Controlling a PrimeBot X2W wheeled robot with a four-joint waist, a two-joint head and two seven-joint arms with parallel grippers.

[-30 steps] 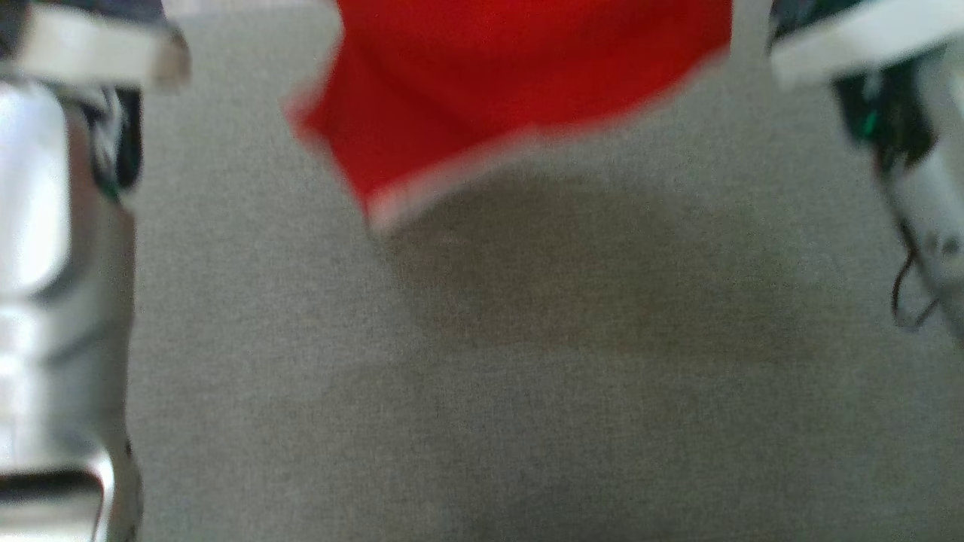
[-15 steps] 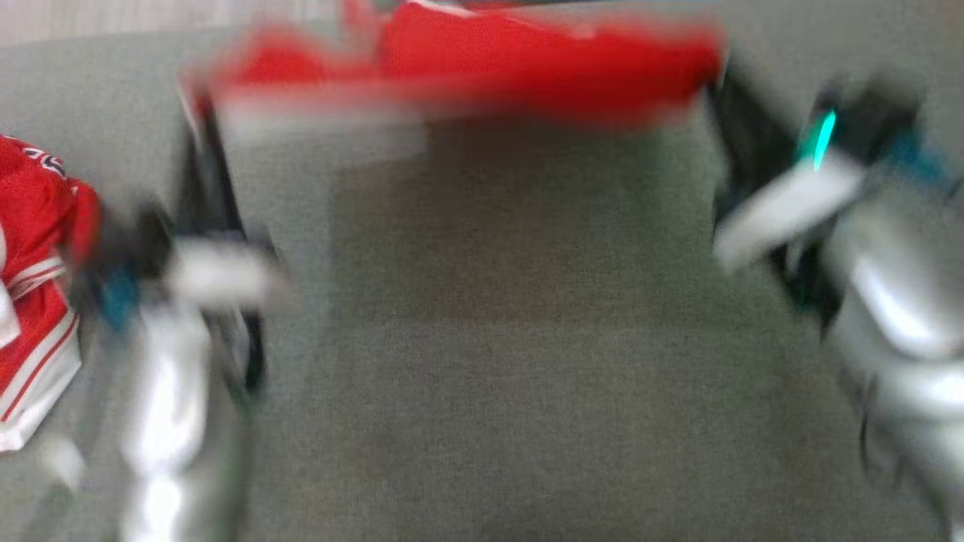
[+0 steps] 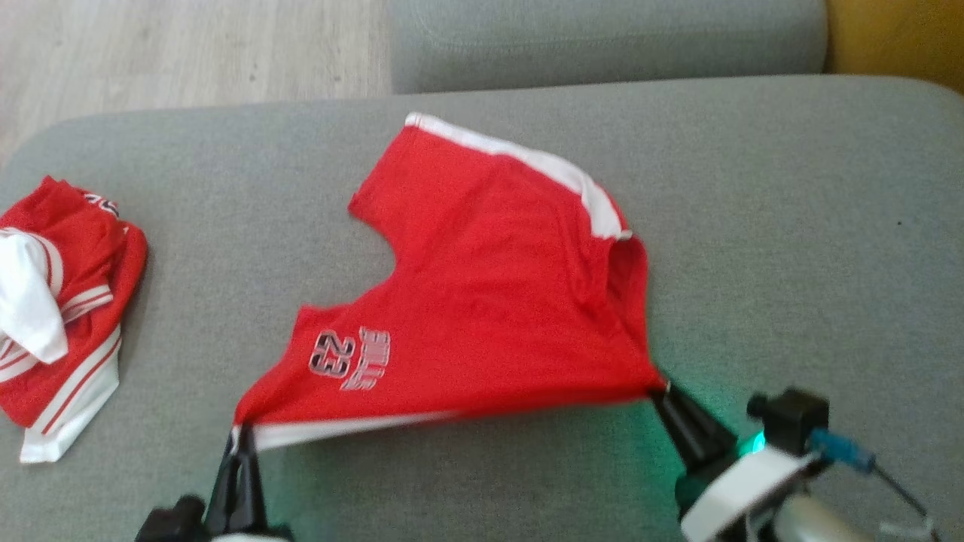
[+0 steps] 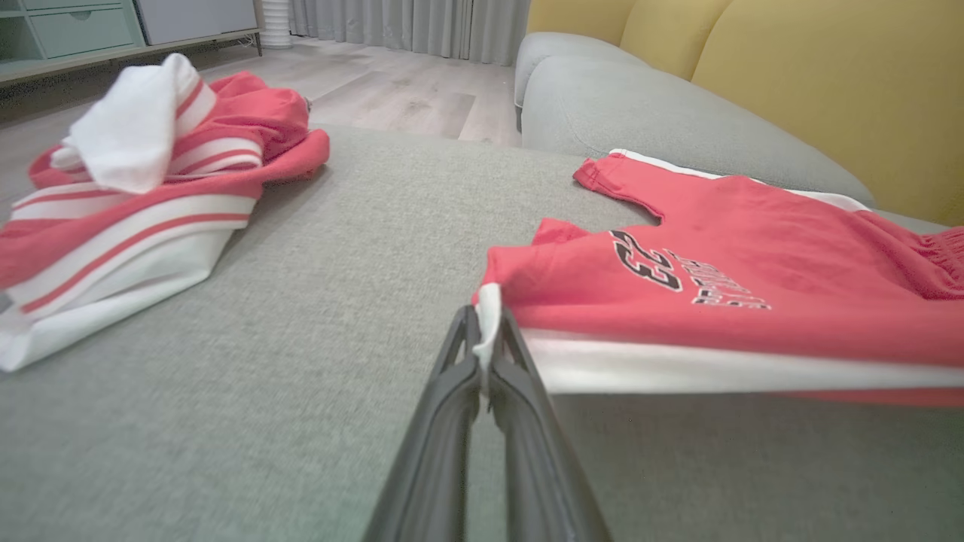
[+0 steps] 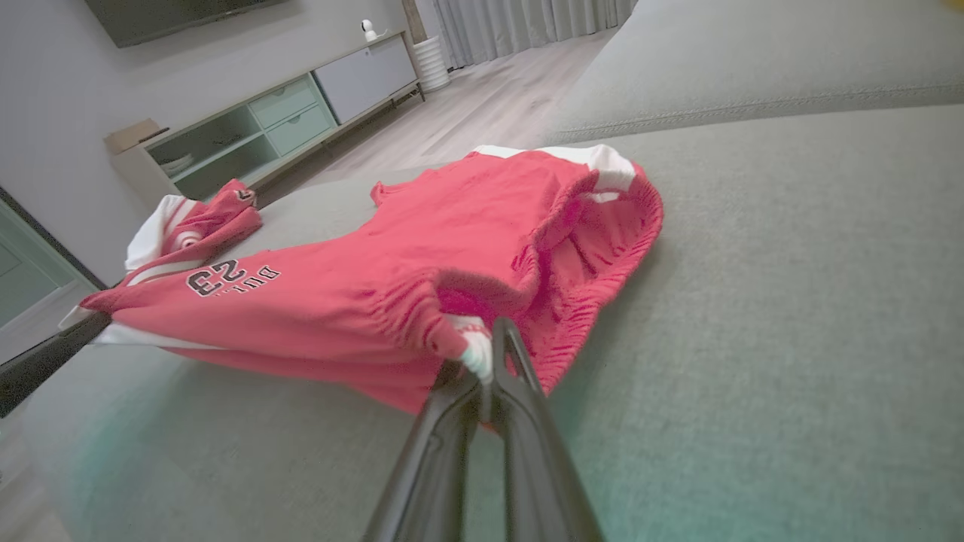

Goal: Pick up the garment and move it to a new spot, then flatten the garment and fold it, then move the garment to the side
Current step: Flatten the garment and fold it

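Observation:
The garment is a pair of red shorts with white side stripes and a "23" print, spread across the grey sofa cushion. Its near edge is stretched taut between my two grippers. My left gripper is shut on the garment's near left corner, pinching the white stripe. My right gripper is shut on the near right corner at the gathered waistband. The far part of the garment lies on the cushion, its waistband end bunched and open.
A second red and white garment lies crumpled at the cushion's left end. Wooden floor lies beyond the sofa's far left edge. A grey sofa seat runs along the far side, with the yellow backrest behind it.
The head camera has tilted up a great deal. The garment, hanging in the air a second ago, now lies spread on the cushion with both grippers low at its near corners.

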